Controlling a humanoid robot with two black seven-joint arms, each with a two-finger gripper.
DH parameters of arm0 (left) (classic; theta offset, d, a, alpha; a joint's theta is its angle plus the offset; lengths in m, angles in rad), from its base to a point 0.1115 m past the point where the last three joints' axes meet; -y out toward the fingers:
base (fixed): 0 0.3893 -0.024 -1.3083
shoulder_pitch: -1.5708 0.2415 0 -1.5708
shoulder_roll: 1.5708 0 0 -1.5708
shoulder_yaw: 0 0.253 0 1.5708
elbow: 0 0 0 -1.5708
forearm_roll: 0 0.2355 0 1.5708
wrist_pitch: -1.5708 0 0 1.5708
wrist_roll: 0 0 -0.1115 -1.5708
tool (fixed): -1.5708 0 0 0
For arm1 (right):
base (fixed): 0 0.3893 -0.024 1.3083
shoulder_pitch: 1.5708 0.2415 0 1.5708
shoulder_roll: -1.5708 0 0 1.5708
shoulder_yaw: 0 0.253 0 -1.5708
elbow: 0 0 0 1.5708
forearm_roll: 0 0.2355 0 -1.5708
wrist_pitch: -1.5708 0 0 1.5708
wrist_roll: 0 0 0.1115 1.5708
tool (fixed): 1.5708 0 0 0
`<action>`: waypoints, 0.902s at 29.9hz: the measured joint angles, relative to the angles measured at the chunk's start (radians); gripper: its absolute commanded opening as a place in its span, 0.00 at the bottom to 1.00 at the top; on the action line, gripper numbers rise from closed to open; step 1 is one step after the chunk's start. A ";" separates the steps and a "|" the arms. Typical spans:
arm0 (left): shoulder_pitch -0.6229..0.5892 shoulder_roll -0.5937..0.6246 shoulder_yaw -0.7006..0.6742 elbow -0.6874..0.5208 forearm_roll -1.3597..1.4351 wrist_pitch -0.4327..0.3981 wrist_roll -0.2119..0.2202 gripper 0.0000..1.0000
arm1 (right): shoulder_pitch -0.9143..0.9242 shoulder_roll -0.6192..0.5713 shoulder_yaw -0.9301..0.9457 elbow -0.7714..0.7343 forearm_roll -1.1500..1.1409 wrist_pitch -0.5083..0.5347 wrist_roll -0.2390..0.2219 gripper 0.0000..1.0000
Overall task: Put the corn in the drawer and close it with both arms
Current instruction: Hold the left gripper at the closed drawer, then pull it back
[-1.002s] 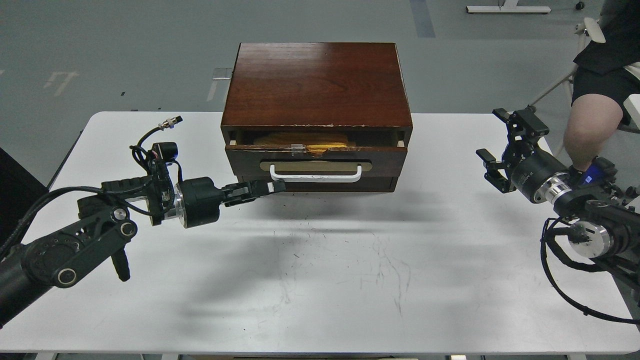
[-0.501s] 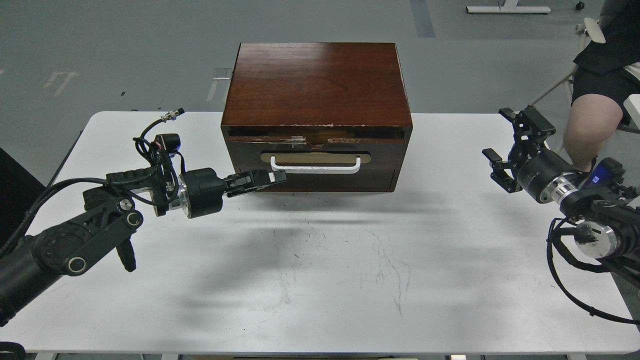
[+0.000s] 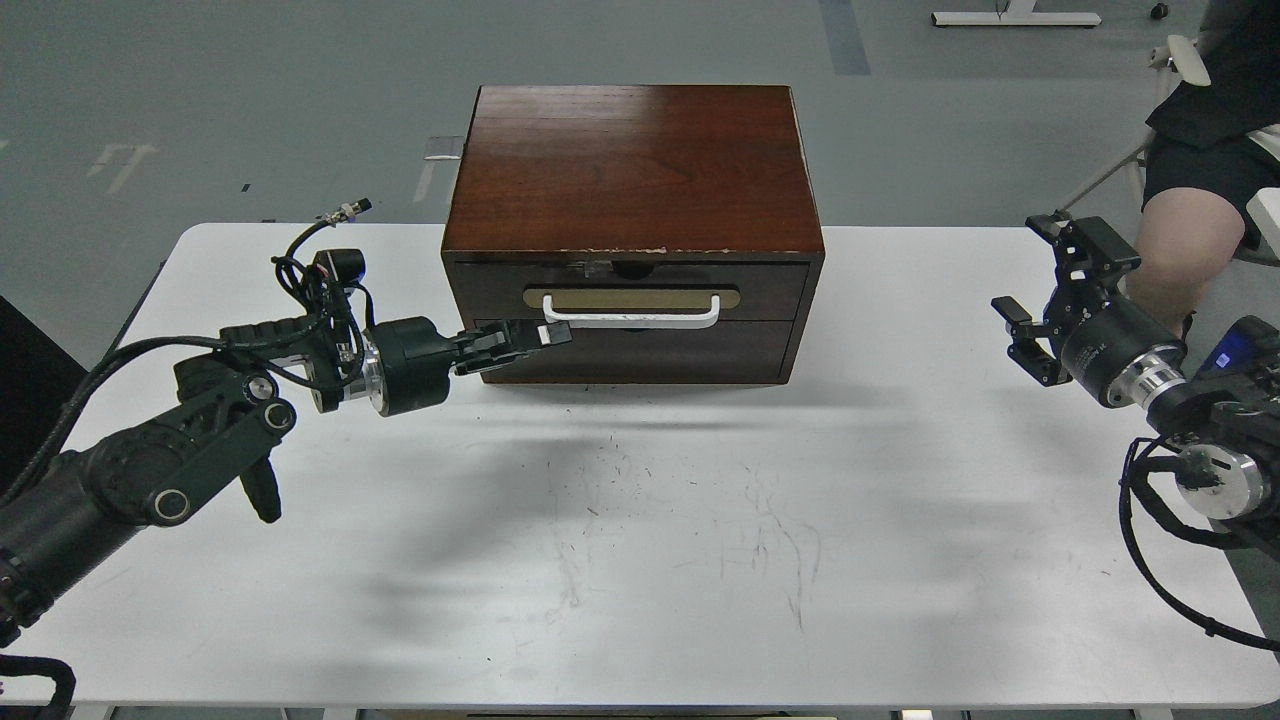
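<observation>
The dark brown wooden cabinet [image 3: 632, 170] stands at the back middle of the white table [image 3: 640, 520]. Its drawer [image 3: 630, 291], with tan plate and white bar handle [image 3: 630, 318], sits flush in the cabinet, shut. The corn is hidden inside. My left gripper [image 3: 545, 335] has its fingers together and its tips against the drawer front at the handle's left end. My right gripper [image 3: 1050, 290] is open and empty, well off to the right of the cabinet above the table's right edge.
A plain dark panel [image 3: 640, 352] lies below the drawer. A seated person's leg [image 3: 1180, 240] and chair are beyond the table's right back corner, close to my right arm. Grey floor lies behind the table.
The drawer has gone from partly open, with the corn showing inside, to fully shut. My left gripper moved forward with it. My right arm drew back to the right.
</observation>
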 measured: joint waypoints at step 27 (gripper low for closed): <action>0.107 0.329 0.010 -0.222 -0.925 0.000 0.000 1.00 | -0.002 0.090 0.089 -0.001 -0.001 -0.006 0.000 1.00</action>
